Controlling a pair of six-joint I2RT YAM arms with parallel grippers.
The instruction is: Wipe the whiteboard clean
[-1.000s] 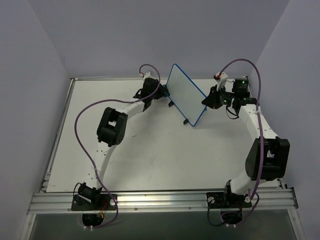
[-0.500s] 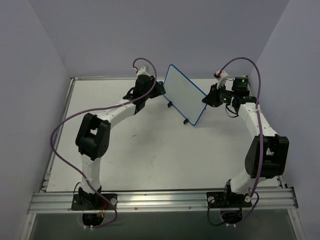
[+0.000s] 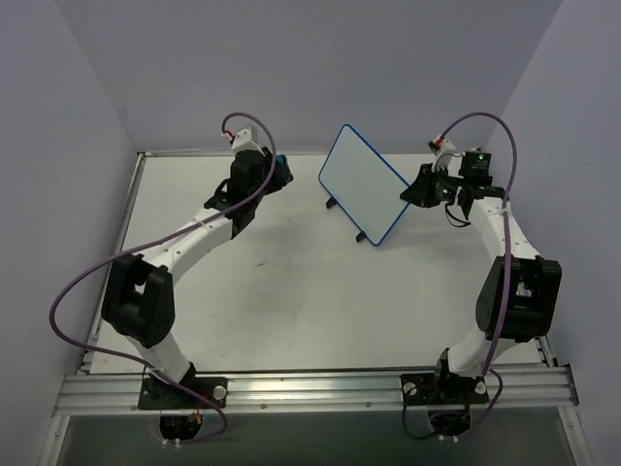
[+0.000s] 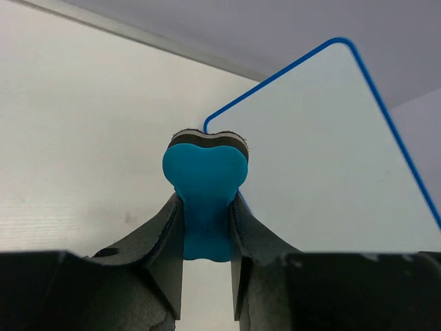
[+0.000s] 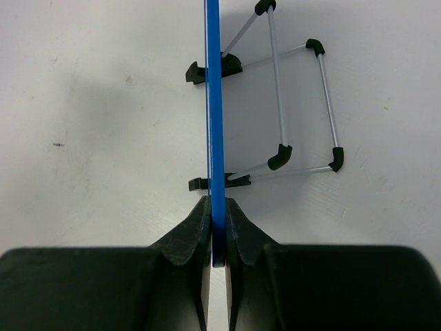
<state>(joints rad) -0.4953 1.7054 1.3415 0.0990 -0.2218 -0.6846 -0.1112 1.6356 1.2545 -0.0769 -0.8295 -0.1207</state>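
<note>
The whiteboard (image 3: 361,194), white with a blue frame, stands on its black feet at the back middle of the table. Its face shows no writing. My right gripper (image 3: 411,190) is shut on its top right edge; in the right wrist view the blue edge (image 5: 215,103) runs straight into my right gripper (image 5: 218,227). My left gripper (image 3: 278,171) is to the left of the board, apart from it, shut on the blue bone-shaped eraser (image 4: 204,186). In the left wrist view my left gripper (image 4: 207,234) faces the board's blank face (image 4: 324,165).
The board's wire stand (image 5: 296,103) with black feet rests on the white table behind it. Grey walls close in the table at the back and sides. A metal rail (image 3: 310,388) runs along the near edge.
My left gripper with the eraser has moved left, away from the whiteboard. The board has tipped slightly to the right in my right gripper.
</note>
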